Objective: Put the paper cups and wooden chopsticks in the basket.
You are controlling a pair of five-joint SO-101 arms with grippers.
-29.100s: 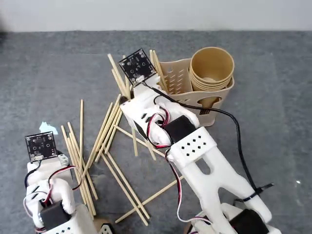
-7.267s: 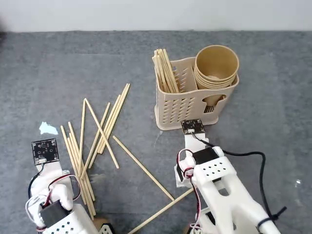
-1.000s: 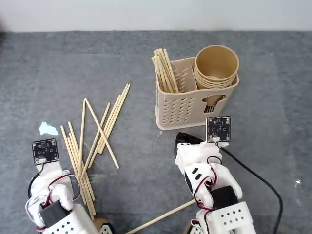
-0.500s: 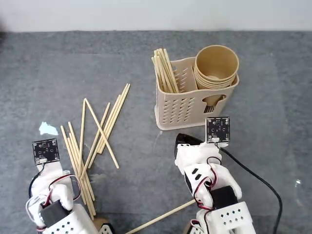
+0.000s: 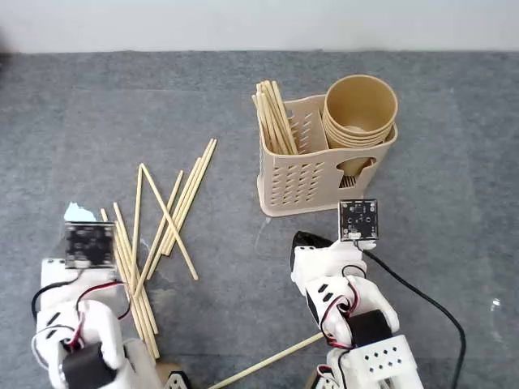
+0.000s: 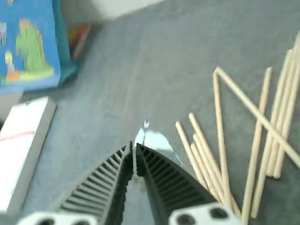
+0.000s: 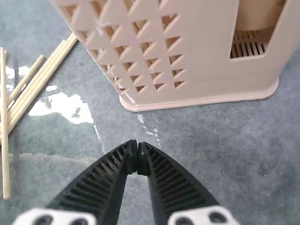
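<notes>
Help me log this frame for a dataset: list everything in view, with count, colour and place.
basket: one, beige, perforated, on the table right of centre.
paper cups: nested stack of several, tan, in the basket's right compartment.
bundled chopsticks: several, pale wood, upright in the basket's left compartment.
loose chopsticks: roughly a dozen, pale wood, scattered on the table left of the basket; one lies apart at the near edge.
scrap: one, pale blue, by the left arm.
table: one, grey.
left gripper: black fingers shut, empty, near the scrap.
right gripper: black fingers shut, empty, facing the basket's base.
</notes>
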